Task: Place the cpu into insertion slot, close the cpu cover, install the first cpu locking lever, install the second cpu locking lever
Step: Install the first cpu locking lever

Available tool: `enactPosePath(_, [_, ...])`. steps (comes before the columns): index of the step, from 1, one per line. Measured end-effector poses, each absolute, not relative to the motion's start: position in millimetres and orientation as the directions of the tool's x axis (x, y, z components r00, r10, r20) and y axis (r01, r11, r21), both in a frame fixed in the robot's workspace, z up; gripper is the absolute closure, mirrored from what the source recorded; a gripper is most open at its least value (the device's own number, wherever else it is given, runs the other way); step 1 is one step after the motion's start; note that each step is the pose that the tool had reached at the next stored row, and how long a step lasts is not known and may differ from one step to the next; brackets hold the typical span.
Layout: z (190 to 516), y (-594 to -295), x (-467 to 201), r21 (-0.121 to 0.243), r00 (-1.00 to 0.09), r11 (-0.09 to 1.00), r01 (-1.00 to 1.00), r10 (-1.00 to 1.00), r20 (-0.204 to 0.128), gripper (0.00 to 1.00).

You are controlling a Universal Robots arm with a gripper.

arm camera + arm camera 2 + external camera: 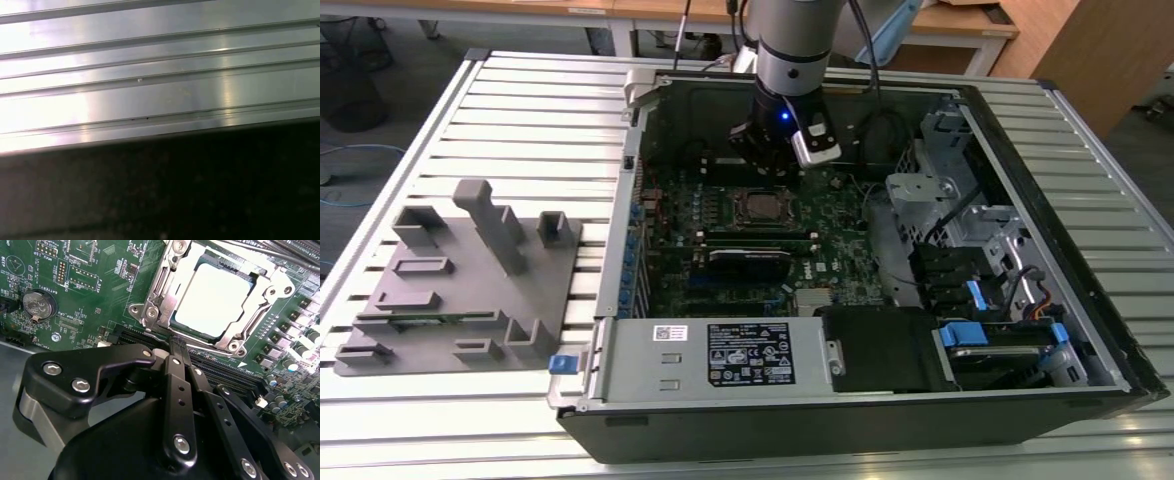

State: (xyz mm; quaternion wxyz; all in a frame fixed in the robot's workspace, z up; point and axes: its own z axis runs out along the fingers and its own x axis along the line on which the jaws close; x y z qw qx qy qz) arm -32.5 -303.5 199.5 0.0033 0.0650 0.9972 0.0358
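Note:
In the second wrist view the cpu, pale and silvery, lies flat in the insertion slot on the green board. The cpu cover, a shiny metal frame, lies down around it with the chip showing through its cutout. My gripper stands just off the socket's edge with its black fingers pressed together and nothing between them. In the exterior view the gripper hangs inside the open computer case, slightly beyond the insertion slot. I cannot tell how the locking levers stand.
Long black memory slots and a small silver heatsink lie on the board. A power supply fills the case front, drive bays the exterior view's right. A grey fixture sits on the ribbed table.

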Motion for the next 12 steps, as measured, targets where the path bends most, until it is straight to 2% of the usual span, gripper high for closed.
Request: enactPosePath(12, [199.5, -303.5, -33.4, 0.074, -0.991, 0.989, 0.132, 0.133, -0.017, 0.89])
